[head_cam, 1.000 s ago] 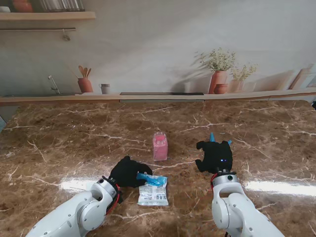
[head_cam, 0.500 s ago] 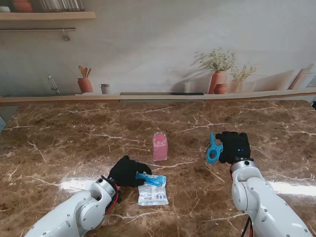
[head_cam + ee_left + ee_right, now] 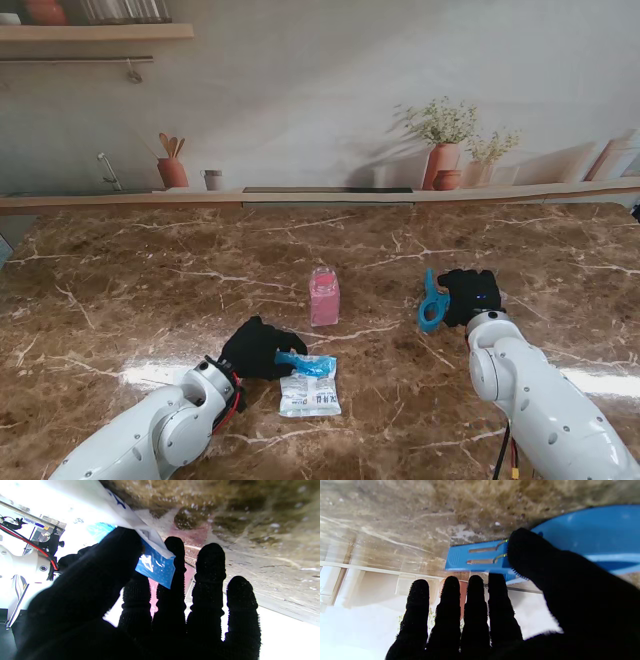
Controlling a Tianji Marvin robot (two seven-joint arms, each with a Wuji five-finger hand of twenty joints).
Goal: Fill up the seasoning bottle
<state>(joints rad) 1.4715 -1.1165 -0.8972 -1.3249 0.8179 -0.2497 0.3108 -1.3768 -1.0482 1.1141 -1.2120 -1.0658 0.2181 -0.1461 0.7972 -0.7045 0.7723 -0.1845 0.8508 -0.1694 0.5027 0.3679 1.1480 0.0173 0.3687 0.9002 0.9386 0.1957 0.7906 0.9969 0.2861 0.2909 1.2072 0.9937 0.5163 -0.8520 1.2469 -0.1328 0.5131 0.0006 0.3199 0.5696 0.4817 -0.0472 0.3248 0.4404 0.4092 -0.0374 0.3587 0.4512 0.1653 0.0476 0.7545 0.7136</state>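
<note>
The pink seasoning bottle (image 3: 324, 296) stands upright mid-table, with neither hand touching it. Nearer to me lies a white refill packet (image 3: 310, 392) with a blue top. My left hand (image 3: 257, 347) is part open, gripping that blue end. In the left wrist view, the thumb and fingers of my left hand (image 3: 150, 620) pinch the packet's blue corner (image 3: 156, 568). Right of the bottle, my right hand (image 3: 470, 296) is closing on a blue ring-handled tool (image 3: 433, 300) on its left side. In the right wrist view, the thumb of my right hand (image 3: 495, 620) presses on the blue tool (image 3: 475, 556).
The brown marble table (image 3: 150, 290) runs back to a ledge with terracotta pots (image 3: 443, 165), a utensil jar (image 3: 172, 170) and a small cup (image 3: 212, 180). A shelf (image 3: 90, 32) hangs at the far left.
My right hand has shifted right and slightly farther from me, and the blue tool now shows beside it. The left hand, packet and bottle have stayed put.
</note>
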